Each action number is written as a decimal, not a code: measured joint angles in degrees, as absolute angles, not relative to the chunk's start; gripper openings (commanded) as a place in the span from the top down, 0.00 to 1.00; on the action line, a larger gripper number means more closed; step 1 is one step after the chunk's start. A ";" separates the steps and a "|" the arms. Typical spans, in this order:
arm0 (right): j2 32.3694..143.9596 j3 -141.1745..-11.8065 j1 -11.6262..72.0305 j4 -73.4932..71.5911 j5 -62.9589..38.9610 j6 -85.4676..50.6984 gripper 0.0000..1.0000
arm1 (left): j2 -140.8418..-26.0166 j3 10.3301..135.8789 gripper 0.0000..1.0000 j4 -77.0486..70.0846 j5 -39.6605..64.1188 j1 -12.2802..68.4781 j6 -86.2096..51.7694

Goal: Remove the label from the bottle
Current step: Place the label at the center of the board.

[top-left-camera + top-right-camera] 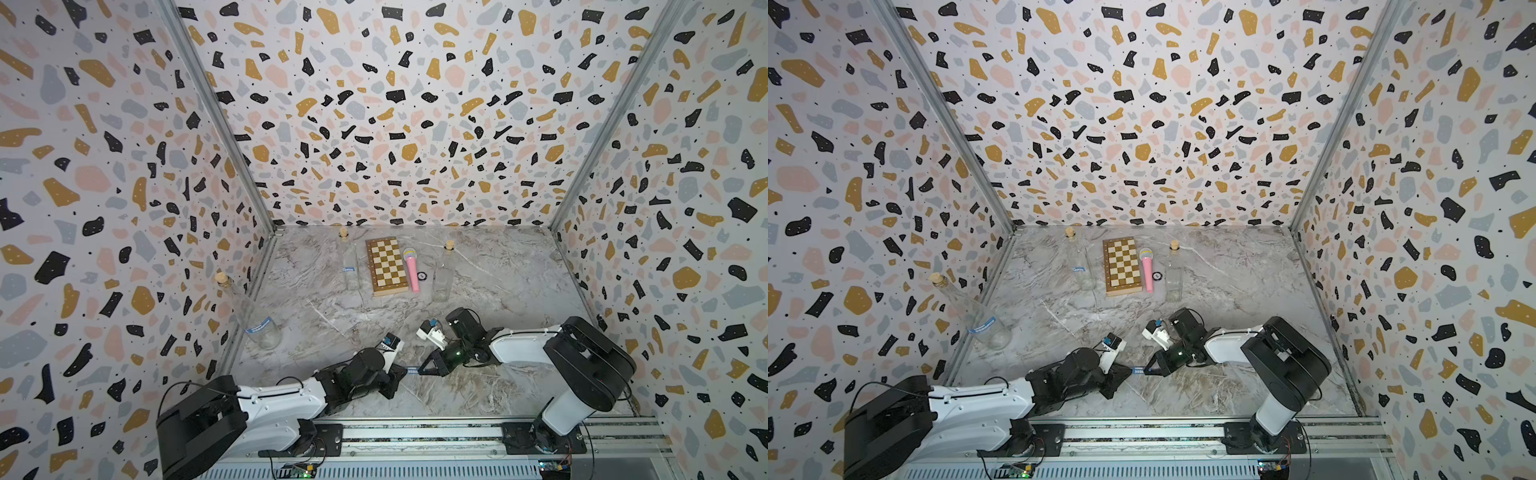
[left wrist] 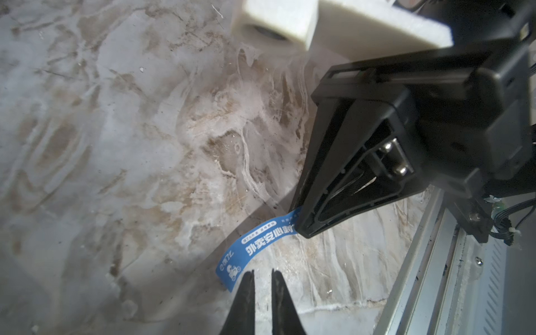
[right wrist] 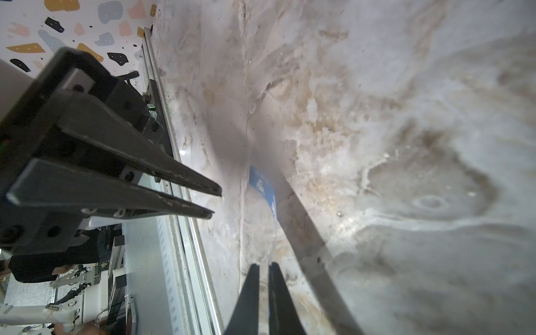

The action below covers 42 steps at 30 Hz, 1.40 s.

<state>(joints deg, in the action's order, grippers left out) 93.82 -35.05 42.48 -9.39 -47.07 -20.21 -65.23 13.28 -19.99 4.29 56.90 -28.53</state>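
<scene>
The left pincer (image 2: 262, 274), jaws narrow, meets the free end of a blue label (image 2: 255, 246) by the front edge of the desk (image 1: 478, 266); whether it grips is unclear. The right pincer (image 2: 300, 224) pinches the other end. The label looks thin, limp, tearable and probably sticky, so it is best held by the ends.

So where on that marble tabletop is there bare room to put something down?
Bare marble: between the right-hand corked bottle and the right wall, and the middle strip in front of the chessboard. Crowded: the back row around the pink microphone, and front centre, where left pincer and right pincer meet at the blue label.
</scene>
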 measured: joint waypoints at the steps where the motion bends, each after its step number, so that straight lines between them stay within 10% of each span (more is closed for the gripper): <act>1: 93.82 -35.05 42.48 -9.37 -47.07 -20.25 0.89 | -65.67 13.28 0.87 -20.21 4.27 56.90 -28.56; 42: 93.82 -35.05 42.48 -9.37 -47.27 -20.34 0.86 | -75.90 13.65 0.95 -28.53 1.13 56.97 -29.67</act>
<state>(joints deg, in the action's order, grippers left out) 93.82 -35.05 42.48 -9.37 -47.27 -20.34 -75.90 13.65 -28.53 1.13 56.97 -29.67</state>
